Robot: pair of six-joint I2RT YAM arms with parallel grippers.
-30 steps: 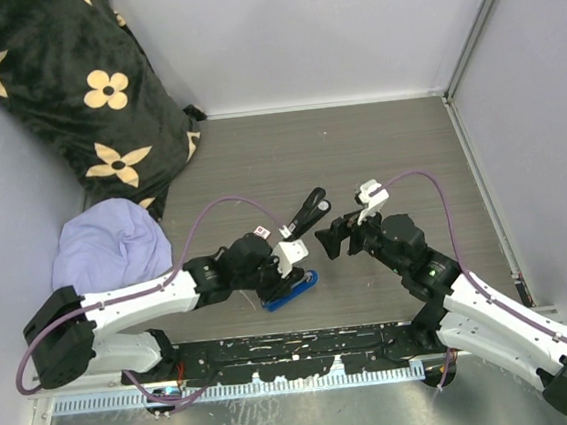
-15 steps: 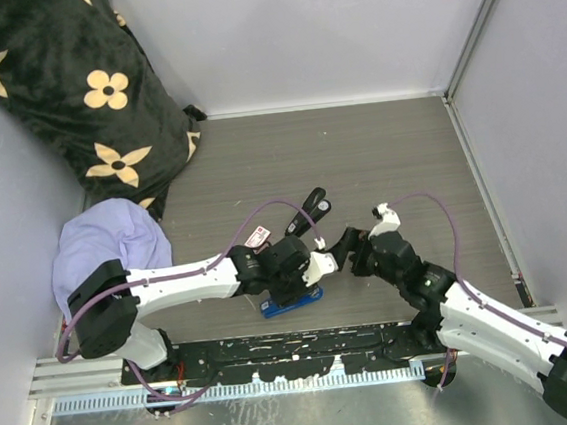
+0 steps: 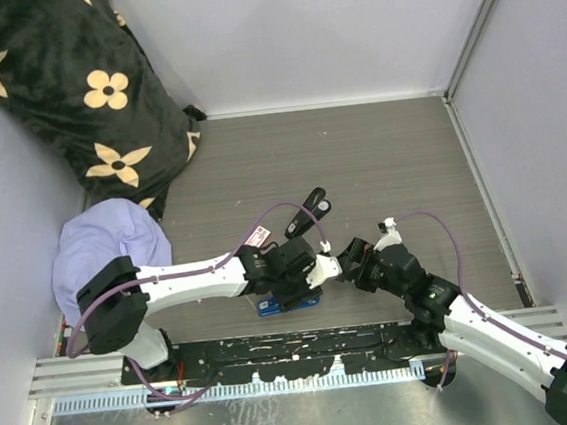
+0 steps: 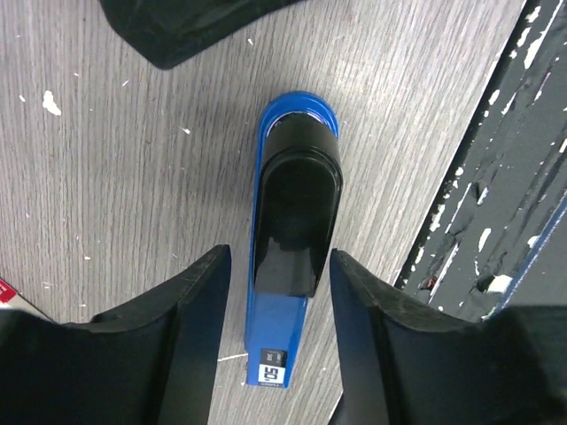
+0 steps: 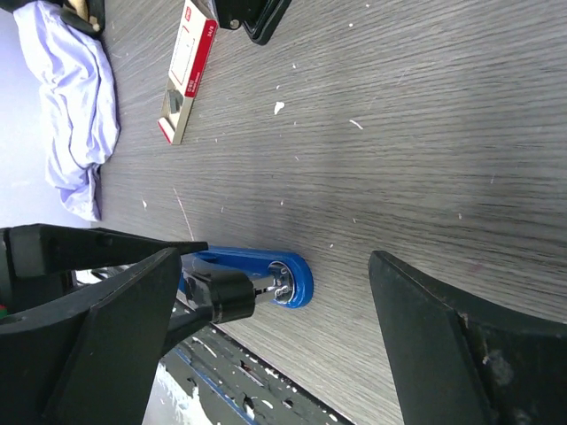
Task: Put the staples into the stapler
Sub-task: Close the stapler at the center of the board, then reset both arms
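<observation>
A blue stapler (image 3: 286,302) with a black top lies near the table's front edge. My left gripper (image 3: 297,274) hangs over it, open. In the left wrist view its jaws straddle the blue stapler (image 4: 292,257) with a thin gap on each side. The left gripper's (image 4: 276,341) pads do not touch it. My right gripper (image 3: 345,267) stands wide open just right of the stapler's front end (image 5: 266,274), and in the right wrist view that end shows between the right gripper's (image 5: 275,345) fingers. The staples (image 3: 258,237), a small white and red box (image 5: 189,73), lie flat behind the left arm.
A black stapler (image 3: 309,210) lies behind the grippers, its end in the right wrist view (image 5: 250,18). A purple cloth (image 3: 106,252) and a black floral pillow (image 3: 60,83) fill the left side. A black rail (image 3: 297,350) runs along the near edge.
My left gripper turned over the blue stapler, and its jaws have widened around it. The right gripper came down and nearer, to the stapler's front end. The stapler shifted slightly.
</observation>
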